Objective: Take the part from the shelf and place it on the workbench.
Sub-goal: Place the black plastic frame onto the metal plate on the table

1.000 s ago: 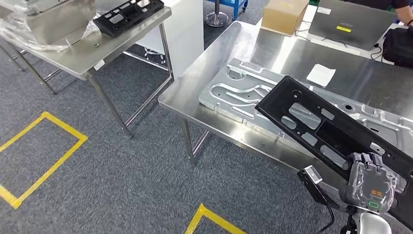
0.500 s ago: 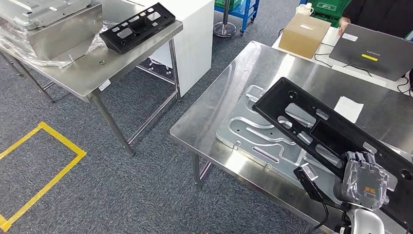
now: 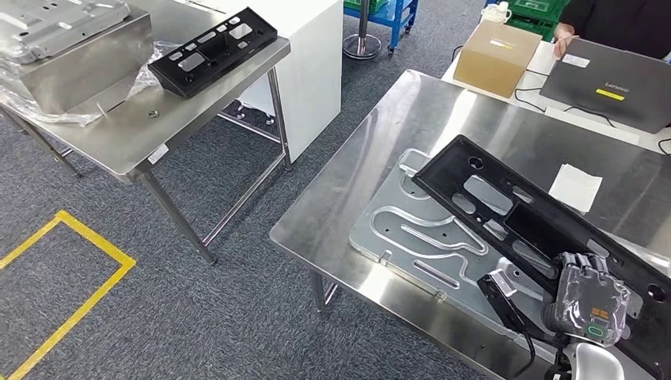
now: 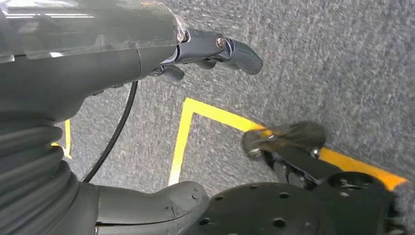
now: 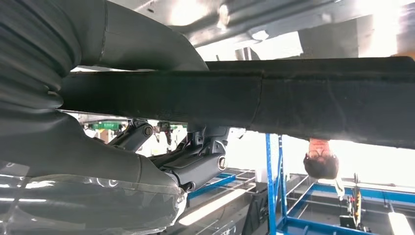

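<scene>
Head view: at lower right the right hand (image 3: 589, 297) grips the long black part (image 3: 538, 229), tilted above the steel desk (image 3: 372, 150) and its grey plate (image 3: 419, 237). Left wrist view: the left hand (image 4: 147, 54) hangs over carpet, fingers loosely curled, holding nothing. Right wrist view: the right hand's fingers (image 5: 195, 164) clasp the part's edge.

Grey carpet (image 3: 214, 317) — yellow tape lines (image 3: 71, 293); steel tables (image 3: 119, 134) — white cabinet (image 3: 312, 55)

The open grey laptop (image 3: 608, 83) at the far edge of the surface (image 3: 372, 158) carries the brand name "Lenovo" on its lid, small and barely legible. A yellow sticker and a white label beside it are too small to read.
</scene>
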Controlling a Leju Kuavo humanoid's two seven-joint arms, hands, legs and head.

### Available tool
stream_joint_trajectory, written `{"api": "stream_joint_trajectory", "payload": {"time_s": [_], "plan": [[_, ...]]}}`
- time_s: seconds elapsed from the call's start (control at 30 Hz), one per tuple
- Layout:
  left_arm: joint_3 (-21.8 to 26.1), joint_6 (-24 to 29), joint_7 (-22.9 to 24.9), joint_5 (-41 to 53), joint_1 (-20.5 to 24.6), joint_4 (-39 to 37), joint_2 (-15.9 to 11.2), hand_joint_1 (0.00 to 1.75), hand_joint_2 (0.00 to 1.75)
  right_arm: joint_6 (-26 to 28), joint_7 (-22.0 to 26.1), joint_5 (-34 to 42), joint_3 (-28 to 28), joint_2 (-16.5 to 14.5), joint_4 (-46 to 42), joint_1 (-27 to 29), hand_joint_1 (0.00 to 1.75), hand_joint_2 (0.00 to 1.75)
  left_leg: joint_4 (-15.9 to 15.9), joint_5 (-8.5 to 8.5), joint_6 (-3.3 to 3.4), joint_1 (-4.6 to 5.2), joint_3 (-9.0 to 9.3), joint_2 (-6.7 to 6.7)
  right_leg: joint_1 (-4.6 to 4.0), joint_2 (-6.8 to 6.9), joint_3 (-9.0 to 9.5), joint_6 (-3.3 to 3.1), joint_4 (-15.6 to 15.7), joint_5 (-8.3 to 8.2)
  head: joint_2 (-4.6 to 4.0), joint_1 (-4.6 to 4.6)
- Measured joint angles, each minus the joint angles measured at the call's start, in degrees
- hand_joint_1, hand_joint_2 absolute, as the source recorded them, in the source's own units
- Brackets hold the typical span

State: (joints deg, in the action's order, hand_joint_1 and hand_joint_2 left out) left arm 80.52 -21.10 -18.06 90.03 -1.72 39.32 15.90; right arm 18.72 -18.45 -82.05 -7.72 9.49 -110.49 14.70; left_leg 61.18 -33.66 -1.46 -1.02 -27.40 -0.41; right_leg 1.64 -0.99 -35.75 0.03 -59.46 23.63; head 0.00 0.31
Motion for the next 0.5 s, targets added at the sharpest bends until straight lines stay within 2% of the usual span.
{"api": "stream_joint_trajectory", "payload": {"time_s": [0.07,0.1,0.13,0.17,0.2,0.23,0.27,0.33,0.43,0.5], "plan": [[0.05,-0.01,-0.03,0.0,-0.13,-0.04,-0.03,0.0,1.75,-0.31,0.05,0.01,0.02,0.01,0.0,-0.02,1.75,1.75,-2.56,0.91,0.55,0.08,0.18,0.12,-0.01,0.05,-0.2,0.95,-0.37,0.15,0.0,-0.13],[0.09,0.0,-0.05,0.0,-0.18,-0.07,-0.05,0.0,1.75,-0.82,0.16,0.1,0.03,0.09,0.03,-0.01,1.75,1.75,-2.54,0.87,0.93,0.16,-0.12,0.13,-0.07,0.05,-0.22,0.98,-0.44,0.53,0.0,-0.11],[0.13,0.01,-0.1,0.0,-0.23,-0.07,-0.07,0.0,1.75,-1.63,0.27,0.33,0.03,0.25,0.1,0.03,1.75,1.75,-2.63,1.72,1.24,0.17,-0.11,0.13,-0.16,0.08,-0.23,0.63,-0.43,0.86,0.0,-0.04],[0.19,0.01,-0.19,-0.01,-0.27,-0.06,-0.08,0.0,1.75,-2.69,0.3,0.73,-0.01,0.47,0.22,0.17,1.75,1.75,-2.81,2.6,1.51,0.17,-0.07,0.09,-0.23,0.08,-0.17,-0.04,-0.39,0.91,0.0,0.1],[0.28,-0.07,-0.33,-0.02,-0.26,-0.03,-0.08,0.0,1.75,-3.76,0.21,1.32,-0.16,0.74,0.4,0.52,1.75,1.75,-2.85,2.74,1.69,0.28,-0.01,0.06,-0.23,0.09,-0.07,-0.76,-0.25,0.92,0.0,0.16],[0.49,-0.25,-0.54,-0.04,-0.2,0.09,-0.06,0.0,1.75,-4.6,0.05,2.06,-0.5,0.94,0.56,1.07,1.75,1.75,-2.92,2.87,1.93,0.38,0.04,0.02,-0.26,0.11,0.06,-1.09,-0.09,0.55,0.0,0.21],[0.84,-0.57,-0.77,-0.05,-0.14,0.33,0.01,0.0,1.75,-5.11,0.05,2.92,-1.14,1.04,0.67,1.85,1.75,1.75,-3.0,2.79,2.16,0.46,0.11,-0.04,-0.24,0.11,0.21,-1.07,0.13,0.21,0.0,0.23],[1.83,-1.5,-1.09,-0.05,-0.09,1.17,0.31,0.0,1.75,-5.26,1.29,4.57,-3.21,0.79,0.61,3.86,1.75,1.75,-3.24,2.89,2.26,0.5,0.24,-0.11,-0.21,0.13,0.54,-0.6,0.59,0.01,0.0,0.26],[2.93,-2.57,-1.11,-0.03,-0.17,2.63,0.89,0.0,1.75,-5.6,5.37,5.55,-7.53,-0.85,-0.05,6.72,1.75,1.75,-3.58,2.8,2.37,0.5,0.43,-0.08,-0.19,0.04,0.74,-0.28,1.05,0.01,0.0,0.26],[3.43,-2.7,-1.22,-0.03,-0.05,3.33,1.11,0.0,1.75,-7.28,7.28,5.57,-10.35,-2.2,-0.6,7.95,1.75,1.75,-3.69,2.64,2.48,0.52,0.52,-0.04,-0.18,0.0,0.81,0.21,1.21,0.16,0.0,0.26]]}}
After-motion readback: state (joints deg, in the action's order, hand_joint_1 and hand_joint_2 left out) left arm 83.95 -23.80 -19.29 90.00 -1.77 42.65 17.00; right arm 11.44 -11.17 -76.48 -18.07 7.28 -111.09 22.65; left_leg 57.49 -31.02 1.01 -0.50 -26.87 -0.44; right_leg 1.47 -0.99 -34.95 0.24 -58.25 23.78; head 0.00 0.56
